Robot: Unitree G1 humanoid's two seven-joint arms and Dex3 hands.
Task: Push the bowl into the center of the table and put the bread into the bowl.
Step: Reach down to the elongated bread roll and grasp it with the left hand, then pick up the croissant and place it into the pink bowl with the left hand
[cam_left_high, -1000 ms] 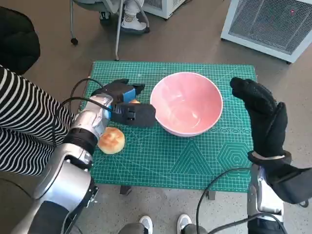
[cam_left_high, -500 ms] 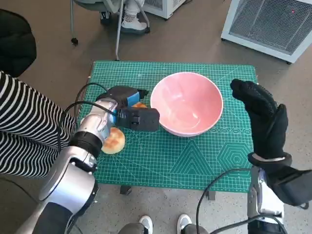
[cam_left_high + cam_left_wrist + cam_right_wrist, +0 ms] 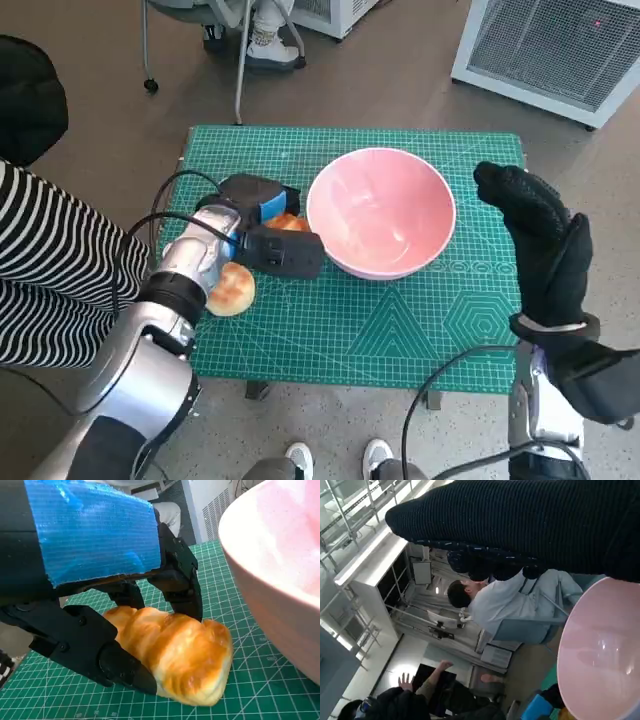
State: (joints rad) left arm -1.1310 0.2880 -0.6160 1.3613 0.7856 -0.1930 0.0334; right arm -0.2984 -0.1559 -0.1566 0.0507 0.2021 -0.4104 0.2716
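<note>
While its black fingers [image 3: 175, 580] close from both sides on a golden bread roll [image 3: 175, 652], the left hand [image 3: 262, 225] sits just beside the pink bowl [image 3: 381, 210], on the side away from the right hand. In the left wrist view the roll is pinched between the thumb below and the fingers above, its underside at or just over the green cutting mat [image 3: 400, 320]; whether it still touches the mat is hard to tell. The roll's free end points toward the bowl's outer wall, close to it but apart.

A second, round bun [image 3: 230, 289] lies on the mat on the near side of the left forearm, further from the bowl than the held roll and touched by nothing.

The bowl stands upright on the mat, near the middle of the table and a little toward its far edge, with nothing in it.

On the bowl's other side the right hand [image 3: 540, 235] in its knitted glove is raised above the mat's edge, fingers together and holding nothing, near the bowl's rim but apart from it.

Beyond the bowl, the right wrist view shows a seated person [image 3: 505, 602] in a pale top.
</note>
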